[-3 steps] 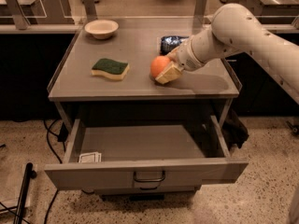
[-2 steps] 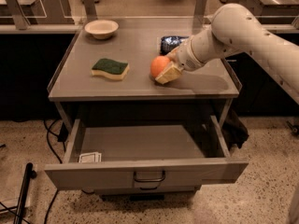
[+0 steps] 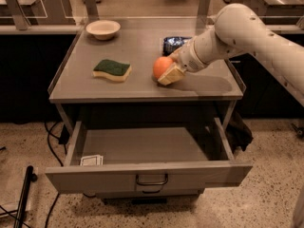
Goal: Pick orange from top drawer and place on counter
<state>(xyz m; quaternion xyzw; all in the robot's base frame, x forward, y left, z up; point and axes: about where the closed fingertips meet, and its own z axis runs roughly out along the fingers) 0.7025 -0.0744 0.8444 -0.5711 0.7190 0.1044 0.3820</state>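
The orange point(image 3: 161, 66) is on the grey counter point(image 3: 133, 46), right of its middle, between the opening fingers of my gripper point(image 3: 165, 73). One tan finger point(image 3: 171, 74) lies across the front of the fruit; the other is hidden behind it. The orange sits at or just above the counter surface. My white arm reaches in from the right. The top drawer point(image 3: 147, 177) is pulled fully open below the counter, with its dark handle point(image 3: 151, 180) facing front. No orange lies inside it.
A green and yellow sponge point(image 3: 112, 70) lies left of the orange. A pale bowl point(image 3: 103, 29) stands at the counter's back left. A dark blue packet point(image 3: 175, 43) lies behind the gripper. A small white card point(image 3: 91, 160) lies in the drawer's front left corner.
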